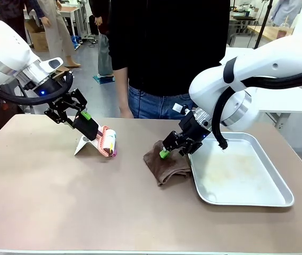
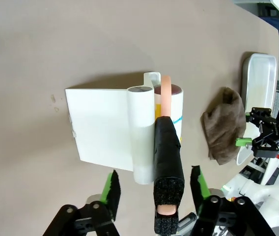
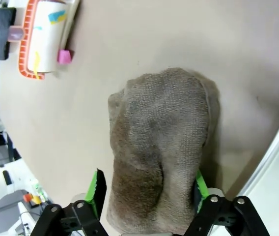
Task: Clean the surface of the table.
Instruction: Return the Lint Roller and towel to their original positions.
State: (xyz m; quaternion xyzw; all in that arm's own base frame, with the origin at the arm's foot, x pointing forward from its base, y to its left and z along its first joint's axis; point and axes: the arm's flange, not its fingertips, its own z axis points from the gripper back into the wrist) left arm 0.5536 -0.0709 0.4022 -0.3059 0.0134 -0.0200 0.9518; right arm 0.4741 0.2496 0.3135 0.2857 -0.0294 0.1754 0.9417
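Note:
The taupe-brown table (image 1: 55,202) carries a lint roller (image 1: 108,142) with an orange frame and a black foam handle (image 2: 168,157), leaning in a white stand (image 2: 100,125). My left gripper (image 1: 83,121) is open, and in the left wrist view its green pads (image 2: 112,189) stand on either side of the handle with gaps. Near the table's middle lies a crumpled brown cloth (image 1: 164,166). My right gripper (image 1: 169,149) hangs low over it, open, with its pads (image 3: 97,191) flanking the cloth (image 3: 164,128).
A shallow silver tray (image 1: 241,203) sits on the right, its near corner beside the cloth. A person in a dark top and jeans (image 1: 167,53) stands at the far edge, one hand (image 1: 124,111) hanging down. The front left of the table is bare.

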